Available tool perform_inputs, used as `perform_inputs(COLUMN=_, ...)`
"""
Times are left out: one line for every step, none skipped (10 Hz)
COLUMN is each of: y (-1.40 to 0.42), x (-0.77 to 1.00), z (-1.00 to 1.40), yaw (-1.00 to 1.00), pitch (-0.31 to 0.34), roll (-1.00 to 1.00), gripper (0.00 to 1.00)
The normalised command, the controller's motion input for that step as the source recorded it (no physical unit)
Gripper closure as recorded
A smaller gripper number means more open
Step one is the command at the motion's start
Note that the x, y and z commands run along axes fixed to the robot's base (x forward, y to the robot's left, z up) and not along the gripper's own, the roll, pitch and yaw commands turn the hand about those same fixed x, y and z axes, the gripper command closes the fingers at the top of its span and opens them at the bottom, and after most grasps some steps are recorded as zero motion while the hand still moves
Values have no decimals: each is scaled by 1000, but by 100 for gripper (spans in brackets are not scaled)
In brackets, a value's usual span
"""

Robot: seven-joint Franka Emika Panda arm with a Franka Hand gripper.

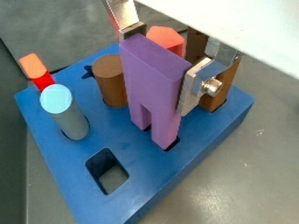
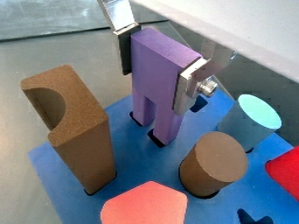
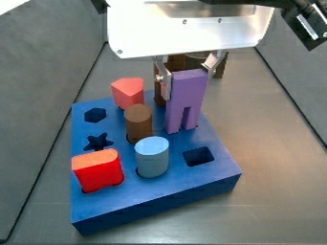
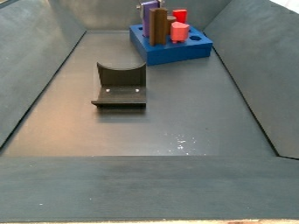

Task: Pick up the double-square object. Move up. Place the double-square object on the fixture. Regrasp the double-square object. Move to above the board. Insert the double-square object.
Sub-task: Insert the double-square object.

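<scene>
The gripper (image 2: 158, 61) is right over the blue board (image 3: 220, 170) and its two silver fingers (image 1: 197, 84) are squeezed on the top of the purple double-square object (image 1: 156, 86). The purple block stands up straight. Its two legs go down into two holes in the board. A round brown peg (image 3: 138, 122) stands just beside it, at about 8 o'clock in a side view. A light blue peg (image 3: 152, 156) stands at 6 o'clock from the brown one. The dark fixture (image 4: 119, 86) sits alone on the floor, well apart from the board.
</scene>
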Motion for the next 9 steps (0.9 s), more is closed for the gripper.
perform_inputs(y=0, x=-171, z=-71, yaw=-234, pitch=-230, roll=-161, gripper=100)
perform_inputs(y=0, x=-137, z=0, yaw=-146, pitch=-54, roll=0, gripper=100)
perform_inputs(y=0, x=0, z=0, yaw=-29, pitch=0, roll=139, gripper=100)
perform_inputs(y=-60, x=0, z=-114, yaw=74, pitch=0, roll=296, gripper=100)
perform_inputs(y=-103, x=80, z=-106, yaw=254, pitch=0, roll=341, gripper=100)
perform_inputs(y=-91, x=129, z=-94, yaw=280, pitch=0, roll=321, gripper=100)
perform_inputs(y=-49, x=140, z=-131, yaw=237, pitch=0, roll=266, gripper=100)
perform_inputs(y=-43, x=171, z=-160, yaw=154, pitch=-3, roll=266, gripper=100)
perform_inputs(y=-29, x=54, z=-163, yaw=0, pitch=0, roll=243, gripper=100)
